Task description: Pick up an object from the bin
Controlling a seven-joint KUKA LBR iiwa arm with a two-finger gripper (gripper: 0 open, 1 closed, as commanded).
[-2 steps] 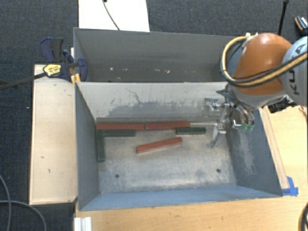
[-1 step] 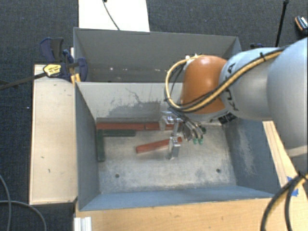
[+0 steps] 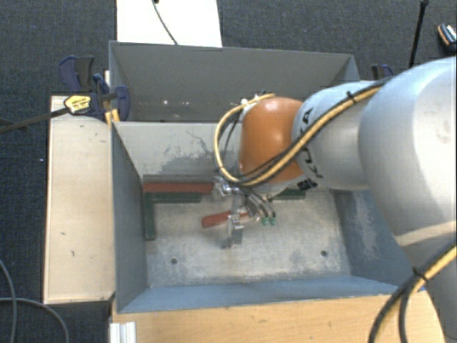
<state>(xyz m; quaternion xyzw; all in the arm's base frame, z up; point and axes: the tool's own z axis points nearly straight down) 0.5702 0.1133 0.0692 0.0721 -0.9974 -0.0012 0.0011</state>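
Silver arm [image 3: 400,141], claw [image 3: 234,229] beside slim reddish-brown stick [image 3: 213,221], grip state unclear

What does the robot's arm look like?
The arm is fat, round and silver-grey, with black lettering near its wrist. An orange dome-shaped cover caps the wrist, yellow and black cables loop around it, and the small metal gripper is grey.

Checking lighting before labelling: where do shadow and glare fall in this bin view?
Camera view: light lies even over the bin floor, with a small shadow under the pincer; the arm's silver shell glares pale; the back wall is dull grey; the red bar is plainly lit.
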